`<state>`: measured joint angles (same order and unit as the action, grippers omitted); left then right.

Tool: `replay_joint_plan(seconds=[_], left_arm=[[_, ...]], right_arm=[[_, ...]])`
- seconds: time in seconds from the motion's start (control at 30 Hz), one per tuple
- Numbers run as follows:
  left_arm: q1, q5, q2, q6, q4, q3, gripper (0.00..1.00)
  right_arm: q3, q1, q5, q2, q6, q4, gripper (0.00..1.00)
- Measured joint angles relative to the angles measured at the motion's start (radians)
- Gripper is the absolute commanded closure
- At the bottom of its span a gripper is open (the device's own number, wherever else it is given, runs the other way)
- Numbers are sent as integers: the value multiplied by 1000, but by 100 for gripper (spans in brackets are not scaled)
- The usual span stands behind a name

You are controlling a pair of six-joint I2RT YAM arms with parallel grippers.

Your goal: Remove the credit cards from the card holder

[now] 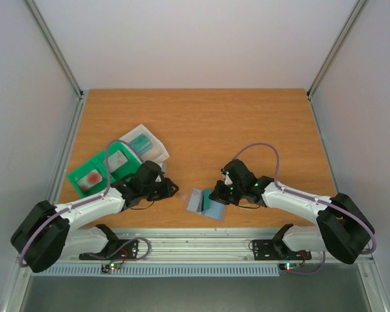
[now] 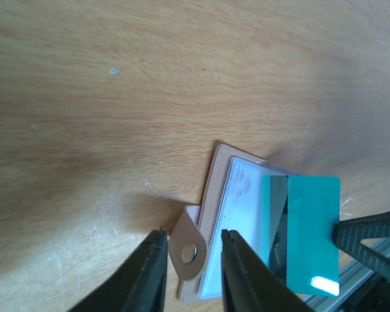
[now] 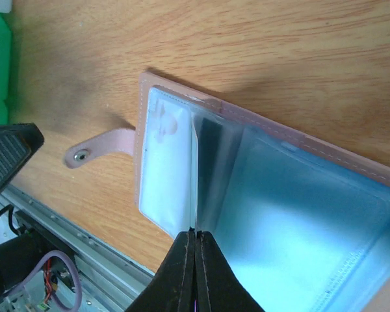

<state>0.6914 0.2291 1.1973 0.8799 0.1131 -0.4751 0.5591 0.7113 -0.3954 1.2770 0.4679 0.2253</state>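
The card holder (image 1: pixel 196 200) lies open near the table's front edge, between both grippers. It is pale pinkish-grey with clear pockets (image 3: pixel 299 201) and a snap tab (image 2: pixel 188 250). My left gripper (image 2: pixel 192 235) is open, its fingers on either side of the tab, low over the table; it also shows in the top view (image 1: pixel 173 190). My right gripper (image 3: pixel 195 233) is shut on the edge of a teal credit card (image 2: pixel 309 227), which stands on edge over the holder. That card is seen edge-on in the right wrist view (image 3: pixel 195 175). More blue shows inside the pockets.
A green compartment tray (image 1: pixel 94 172) and a clear plastic box holding a teal block (image 1: pixel 143 144) sit just beyond the left arm. A metal rail (image 1: pixel 195 244) runs along the front edge just below the holder.
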Motion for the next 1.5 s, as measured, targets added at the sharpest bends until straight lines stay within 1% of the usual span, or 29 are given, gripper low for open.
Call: replay_joint_plan(seconds=[0.1, 0.3, 0.5, 0.67, 0.87, 0.97, 1.13, 1.23, 1.5], left_arm=[[0, -6, -19, 1, 29, -6, 68], [0, -1, -89, 26, 101, -34, 54], [0, 6, -175, 77, 178, -108, 46], [0, 8, -258, 165, 237, -167, 45], [0, 16, -430, 336, 235, -157, 46], [0, 42, -494, 425, 219, -147, 47], [0, 98, -518, 528, 166, -126, 45], [0, 119, -526, 571, 142, -108, 43], [0, 173, -519, 655, 45, -32, 41]], right_arm=[[8, 0, 21, -22, -19, 47, 99], [26, 0, 92, -135, -97, 161, 99], [92, 7, 135, -214, -232, 198, 99], [111, 76, 164, -310, -403, 185, 99], [110, 183, 207, -403, -620, 126, 99], [104, 229, 242, -408, -718, 84, 99], [98, 290, 288, -383, -824, 20, 99], [99, 337, 324, -343, -879, -18, 99], [146, 428, 457, -222, -1005, -57, 99]])
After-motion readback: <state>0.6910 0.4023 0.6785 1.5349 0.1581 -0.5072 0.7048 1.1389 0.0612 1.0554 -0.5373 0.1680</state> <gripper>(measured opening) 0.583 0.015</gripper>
